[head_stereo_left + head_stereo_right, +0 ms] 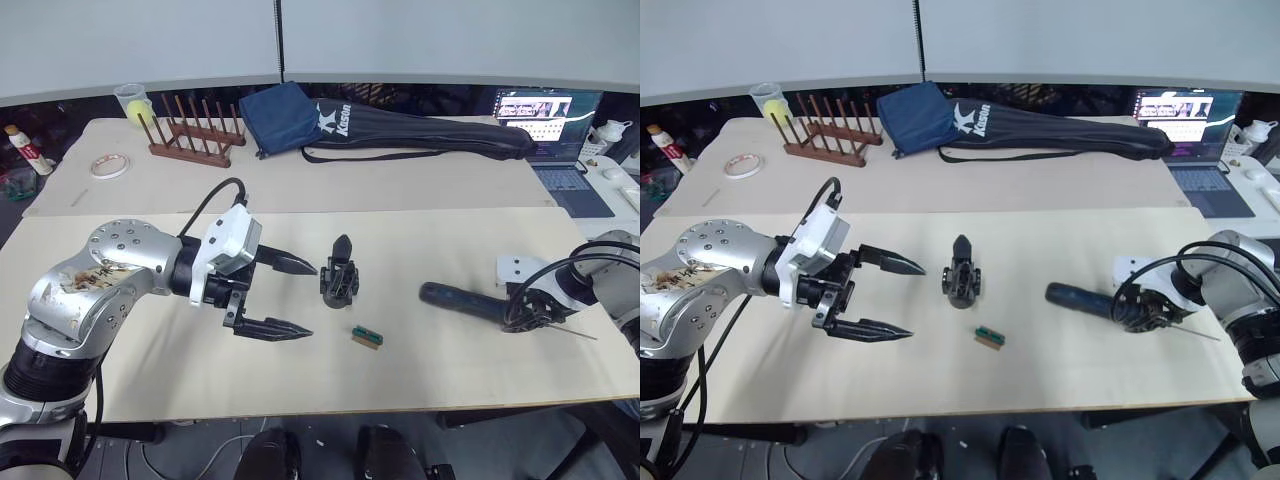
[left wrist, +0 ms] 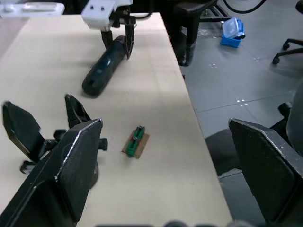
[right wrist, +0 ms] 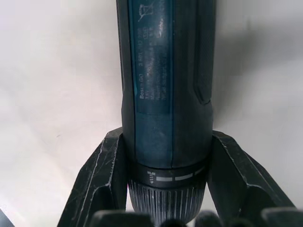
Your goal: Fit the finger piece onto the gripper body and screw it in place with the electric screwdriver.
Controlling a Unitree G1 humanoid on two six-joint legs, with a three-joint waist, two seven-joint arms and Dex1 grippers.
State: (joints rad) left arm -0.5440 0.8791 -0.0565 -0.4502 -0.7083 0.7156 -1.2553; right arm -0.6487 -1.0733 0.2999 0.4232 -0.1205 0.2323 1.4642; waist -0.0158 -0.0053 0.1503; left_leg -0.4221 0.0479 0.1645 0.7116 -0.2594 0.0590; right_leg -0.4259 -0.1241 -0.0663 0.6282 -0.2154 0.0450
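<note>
The gripper body (image 1: 340, 275), a small black block with a pointed finger sticking up, stands in the middle of the near table. The finger piece is on the body. My left gripper (image 1: 312, 300) hovers open just left of the body, with nothing between its fingers. A dark blue electric screwdriver (image 1: 455, 298) lies flat on the table at the right, its thin bit (image 1: 575, 331) pointing right. Near the screwdriver's bit end, my right gripper (image 1: 527, 310) is shut on it. In the right wrist view both fingers (image 3: 102, 182) press against the barrel (image 3: 165, 94).
A tiny green-and-brown piece (image 1: 367, 337) lies just in front of the gripper body. On the far table are a long black bag (image 1: 400, 125), a wooden rack (image 1: 195, 135), a tape roll (image 1: 110, 165) and a laptop (image 1: 555, 130). The table's front edge (image 1: 330, 408) is close.
</note>
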